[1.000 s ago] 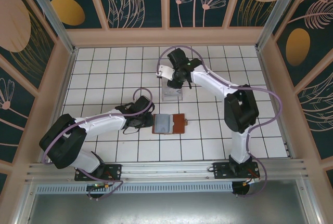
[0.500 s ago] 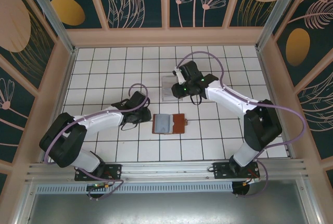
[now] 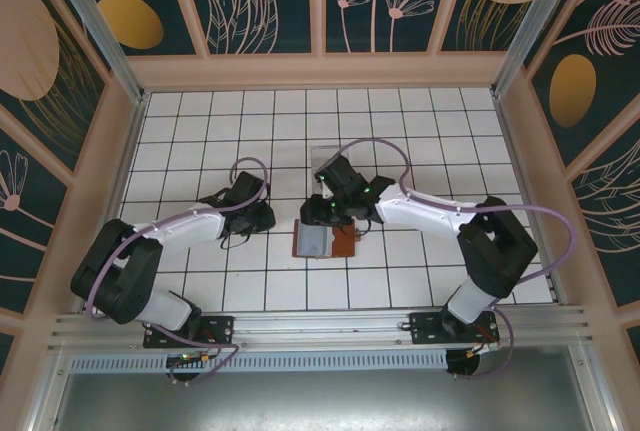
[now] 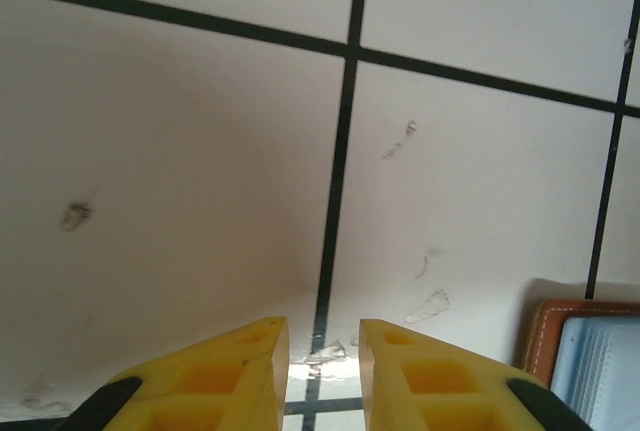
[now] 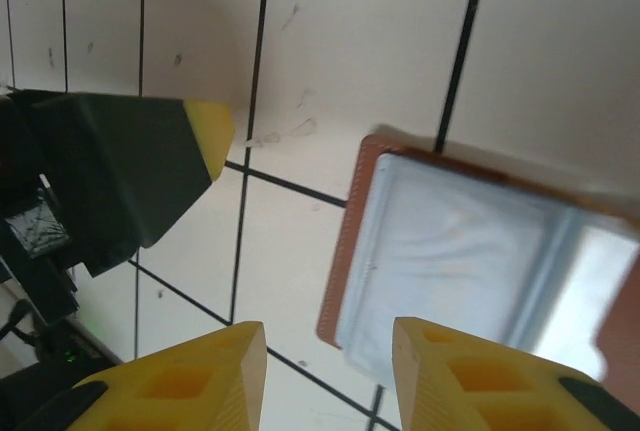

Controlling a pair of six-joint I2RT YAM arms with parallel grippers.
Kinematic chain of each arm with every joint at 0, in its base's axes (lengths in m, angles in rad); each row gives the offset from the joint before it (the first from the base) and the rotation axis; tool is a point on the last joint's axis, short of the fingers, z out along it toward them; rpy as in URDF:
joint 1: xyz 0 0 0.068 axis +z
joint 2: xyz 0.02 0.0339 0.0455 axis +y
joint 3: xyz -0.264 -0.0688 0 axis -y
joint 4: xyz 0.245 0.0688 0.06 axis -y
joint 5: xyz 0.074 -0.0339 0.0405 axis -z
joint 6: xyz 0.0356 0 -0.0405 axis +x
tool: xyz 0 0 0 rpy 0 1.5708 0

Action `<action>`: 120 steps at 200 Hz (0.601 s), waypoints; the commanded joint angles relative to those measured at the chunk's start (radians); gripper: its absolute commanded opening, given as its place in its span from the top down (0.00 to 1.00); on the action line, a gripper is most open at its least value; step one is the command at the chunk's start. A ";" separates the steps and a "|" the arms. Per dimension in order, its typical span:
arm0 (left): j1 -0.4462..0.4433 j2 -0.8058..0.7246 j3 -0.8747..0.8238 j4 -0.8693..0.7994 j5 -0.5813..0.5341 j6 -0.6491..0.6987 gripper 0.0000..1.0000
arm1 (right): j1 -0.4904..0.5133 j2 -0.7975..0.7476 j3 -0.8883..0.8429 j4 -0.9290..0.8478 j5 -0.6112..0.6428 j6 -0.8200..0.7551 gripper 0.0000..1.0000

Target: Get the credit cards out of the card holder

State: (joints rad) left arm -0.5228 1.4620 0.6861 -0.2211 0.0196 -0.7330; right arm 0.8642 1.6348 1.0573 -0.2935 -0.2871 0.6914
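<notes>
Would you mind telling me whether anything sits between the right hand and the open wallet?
Nothing visible does. The right hand hovers just above the open wallet, whose grey-blue pockets face up uncovered. The left hand sits beside the wallet, out of the path.

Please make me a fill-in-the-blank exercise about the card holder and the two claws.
The card holder lies ___, its grey-blue pockets showing.
The right claw hovers over it, holding ___.
In the top view, the left claw is on the card holder's ___ side.
Missing words: open; nothing; left.
</notes>
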 commanded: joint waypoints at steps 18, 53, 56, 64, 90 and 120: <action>0.010 -0.052 -0.004 -0.026 -0.026 0.040 0.73 | 0.043 0.078 0.029 0.037 -0.013 0.128 0.58; 0.009 -0.060 -0.009 -0.023 -0.016 0.045 0.73 | 0.076 0.141 0.063 0.028 -0.012 0.149 0.56; 0.009 -0.059 -0.011 -0.022 -0.014 0.045 0.73 | 0.078 0.144 0.065 0.028 -0.010 0.151 0.56; 0.009 -0.060 -0.013 -0.020 -0.008 0.047 0.73 | 0.083 0.150 0.069 0.030 -0.009 0.155 0.56; 0.010 -0.063 -0.018 -0.015 -0.002 0.052 0.73 | 0.093 0.172 0.083 0.036 -0.007 0.164 0.55; 0.009 -0.058 -0.018 -0.012 0.001 0.055 0.73 | 0.094 0.198 0.090 0.016 0.009 0.165 0.55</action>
State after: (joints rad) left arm -0.5171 1.4200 0.6781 -0.2214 0.0170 -0.7013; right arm 0.9520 1.8019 1.1179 -0.2661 -0.2970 0.8349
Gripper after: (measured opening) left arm 0.272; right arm 0.445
